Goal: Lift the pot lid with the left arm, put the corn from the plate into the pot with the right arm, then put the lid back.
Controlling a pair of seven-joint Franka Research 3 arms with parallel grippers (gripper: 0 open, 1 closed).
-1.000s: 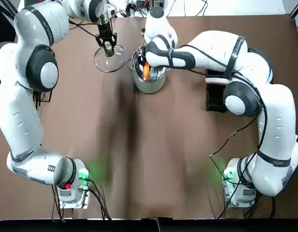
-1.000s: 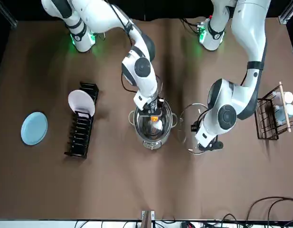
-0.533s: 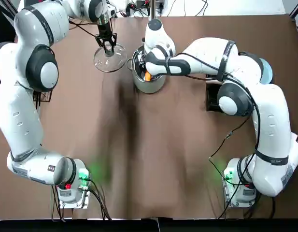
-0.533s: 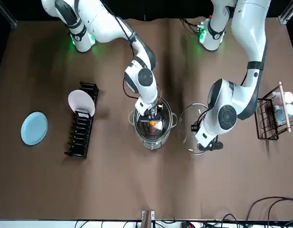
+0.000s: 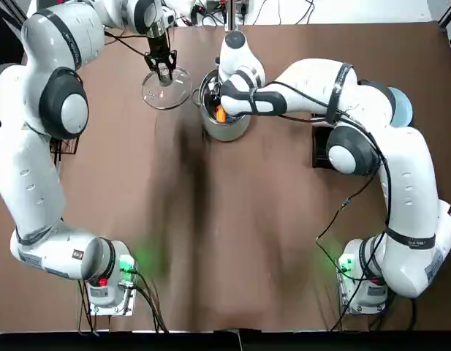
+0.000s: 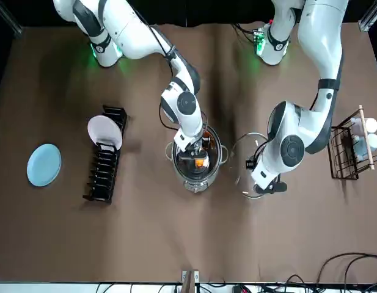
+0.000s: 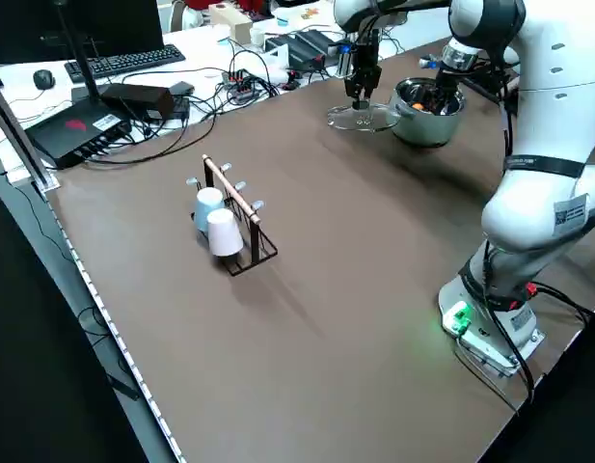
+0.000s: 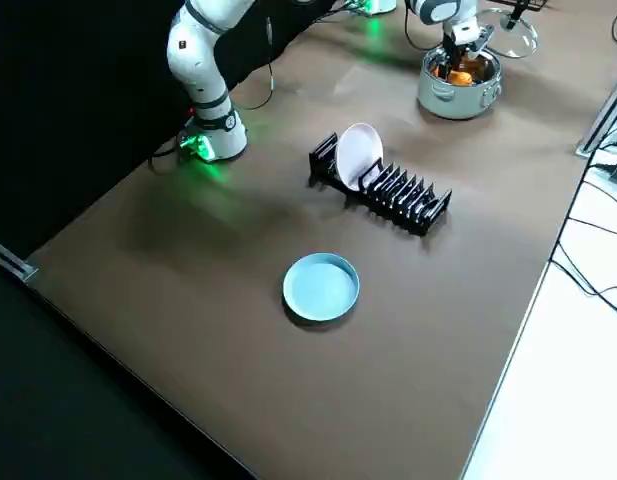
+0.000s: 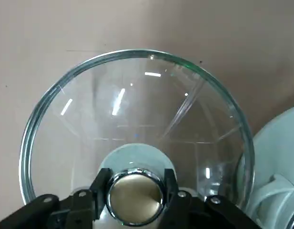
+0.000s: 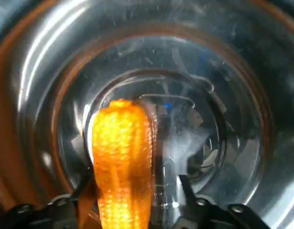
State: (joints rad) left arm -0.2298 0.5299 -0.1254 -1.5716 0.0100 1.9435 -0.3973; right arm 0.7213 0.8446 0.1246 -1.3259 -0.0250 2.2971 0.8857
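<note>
1. The middle step is happening: the right gripper (image 6: 198, 151) is reaching down inside the pot (image 5: 226, 130), and the corn (image 10: 122, 162) is standing right at its tip, well below the rim. Honestly I cannot tell whether it's gripping the corn or not.
2. The left gripper (image 9: 136, 191) is holding the lid (image 9: 137, 109) just left of the pot, with its fingers (image 9: 100, 183) closed on the knob (image 9: 136, 194). The lid is hanging low over the desk (image 5: 247, 219); I can't say if it's touching.
3. The blue plate (image 8: 321, 287) is sitting bare, well off to the right.
4. Next up, I'd guess: the corn is left in the pot, the right arm is pulled straight up clear of the rim, then the lid is slid across and lowered level and centred.
5. Materials: the pot is shiny round steel with little side handles, so the corn is throwing orange reflections all over it. The corn is bumpy and tapered. The lid is a domed glass disc with a metal rim and a polished round knob, probably slippery. The desk is looking matte brown.
</note>
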